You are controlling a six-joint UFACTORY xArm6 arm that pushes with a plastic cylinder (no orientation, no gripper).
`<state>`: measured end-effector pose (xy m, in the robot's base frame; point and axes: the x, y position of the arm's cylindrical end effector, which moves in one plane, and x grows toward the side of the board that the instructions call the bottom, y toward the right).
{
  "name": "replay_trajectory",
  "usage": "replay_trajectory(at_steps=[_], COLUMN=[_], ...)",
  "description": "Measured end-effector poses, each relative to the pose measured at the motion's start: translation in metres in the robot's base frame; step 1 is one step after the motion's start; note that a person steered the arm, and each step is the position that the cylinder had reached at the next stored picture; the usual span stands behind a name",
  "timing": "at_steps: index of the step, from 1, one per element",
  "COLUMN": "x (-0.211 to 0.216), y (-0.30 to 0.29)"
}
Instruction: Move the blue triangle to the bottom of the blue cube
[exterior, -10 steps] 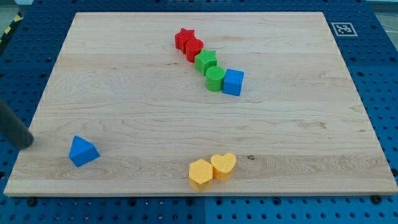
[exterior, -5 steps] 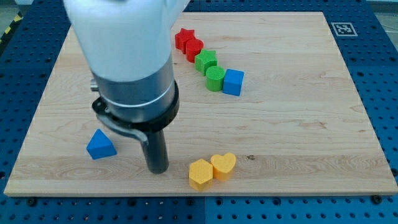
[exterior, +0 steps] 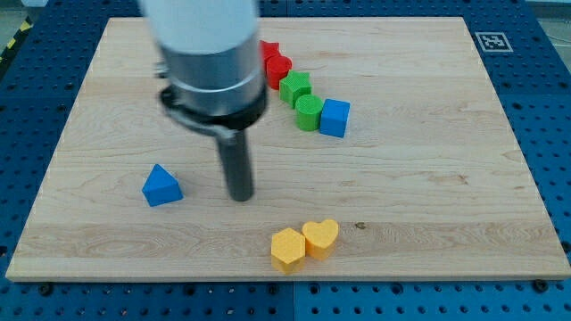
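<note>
The blue triangle (exterior: 161, 185) lies on the wooden board (exterior: 428, 178) at the lower left. The blue cube (exterior: 335, 117) sits right of centre near the view's top, touching a green cylinder (exterior: 309, 113). My tip (exterior: 240, 196) rests on the board to the right of the blue triangle, with a clear gap between them, and well to the lower left of the blue cube. The arm's body hides the board above the tip.
A green star-like block (exterior: 295, 87) and red blocks (exterior: 275, 63) run in a diagonal row up-left from the green cylinder. A yellow hexagon (exterior: 287, 249) and a yellow heart (exterior: 321, 237) touch each other near the bottom edge.
The blue triangle has moved right and slightly up from the board's left edge. My tip swung from the far left to the right of the triangle, then up and a little right.
</note>
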<state>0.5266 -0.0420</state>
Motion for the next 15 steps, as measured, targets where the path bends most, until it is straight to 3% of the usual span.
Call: replay_trajectory(at_steps=[2,4,5,6,7,8,9,10,11,13,14,15], x=[0.062,0.029,-0.003,-0.018,-0.018,-0.017,-0.017,0.014,0.034,-0.015,-0.020,-0.020], y=[-0.041,-0.145,-0.144,-0.106,-0.058,-0.050,-0.090,-0.108,-0.077,0.028,0.025,-0.029])
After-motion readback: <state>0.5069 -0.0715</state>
